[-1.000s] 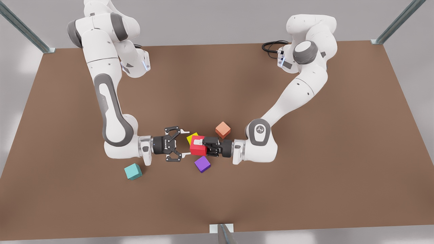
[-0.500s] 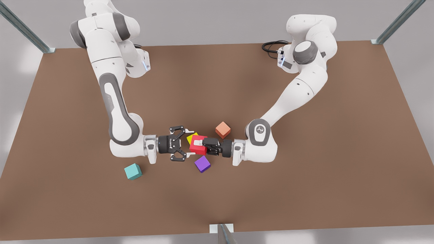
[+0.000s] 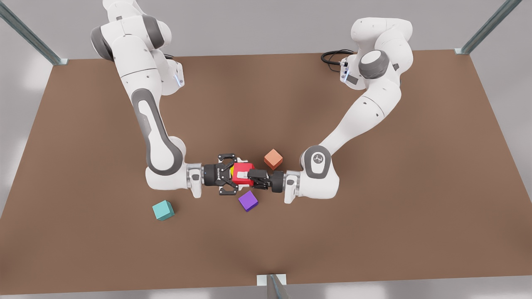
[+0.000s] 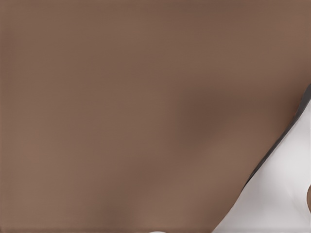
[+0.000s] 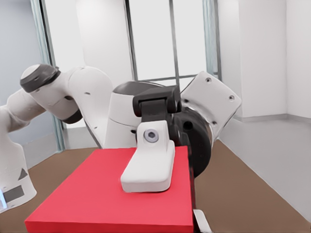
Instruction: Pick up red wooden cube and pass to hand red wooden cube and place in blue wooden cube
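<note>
**Above mid-counter: red cube between two grippers**

Around the handover spot, loose cubes are lying on the brown counter. A pale orange cube is sitting just behind the right arm's wrist. A purple cube is lying just in front of the grippers, and a yellow cube is peeking out beneath the red cube, mostly hidden by it. None of them is touching the arms as far as the front view shows. The blue wooden cube, teal in colour, is resting well apart, toward the front view's left, in front of the left arm's wrist.

The red wooden cube is hanging above the counter, pinched by the right gripper, which is reaching in from the front view's right. In the right wrist view one white finger is pressing flat on the cube's top face. The left gripper is facing it from the front view's left with its fingers spread, one behind the cube and one in front of it. Whether they are touching the cube cannot be told.

Compared with half a second ago, the left gripper is closer in and now straddling the cube, while the right gripper and the cube are staying where they were.
</note>
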`<state>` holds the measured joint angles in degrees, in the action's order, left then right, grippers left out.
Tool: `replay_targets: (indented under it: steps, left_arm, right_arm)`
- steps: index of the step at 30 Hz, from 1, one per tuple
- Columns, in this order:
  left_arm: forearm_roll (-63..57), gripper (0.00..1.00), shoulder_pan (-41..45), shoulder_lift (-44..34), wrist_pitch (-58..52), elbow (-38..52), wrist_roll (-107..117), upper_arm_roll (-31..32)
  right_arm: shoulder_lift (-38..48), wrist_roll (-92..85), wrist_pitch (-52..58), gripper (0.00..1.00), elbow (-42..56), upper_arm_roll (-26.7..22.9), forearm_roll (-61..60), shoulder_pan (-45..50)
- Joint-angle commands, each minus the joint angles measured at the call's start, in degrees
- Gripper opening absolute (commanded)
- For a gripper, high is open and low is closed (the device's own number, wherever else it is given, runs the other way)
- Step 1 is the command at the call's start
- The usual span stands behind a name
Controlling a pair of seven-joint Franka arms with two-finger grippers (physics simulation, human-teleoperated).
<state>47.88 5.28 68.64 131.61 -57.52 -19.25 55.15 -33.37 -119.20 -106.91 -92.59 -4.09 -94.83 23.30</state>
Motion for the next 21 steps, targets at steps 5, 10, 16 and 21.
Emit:
replay_targets:
  steps: [5, 10, 16, 21]
  left_arm:
    - [0.8, 0.57, 0.1, 0.2, -0.4, 0.0, -1.7, 0.0]
    - [0.4, 1.0, -0.4, -0.6, -0.2, 0.0, -1.4, 0.0]
    - [-3.5, 1.0, -7.0, -1.0, -7.9, -0.8, -1.3, 0.1]
    - [-42.3, 1.0, -22.8, -9.0, -38.4, -0.3, 22.3, 0.4]
  right_arm:
    - [0.1, -1.6, -0.3, 0.56, -0.1, 0.1, -0.1, 0.1]
    - [0.1, -1.5, -0.4, 0.57, -0.1, 0.1, 0.0, 0.1]
    - [0.2, -1.5, -0.3, 0.58, -0.1, 0.0, 0.0, -0.1]
    - [0.5, 1.8, 0.6, 0.57, 3.5, -0.7, 16.3, -7.0]
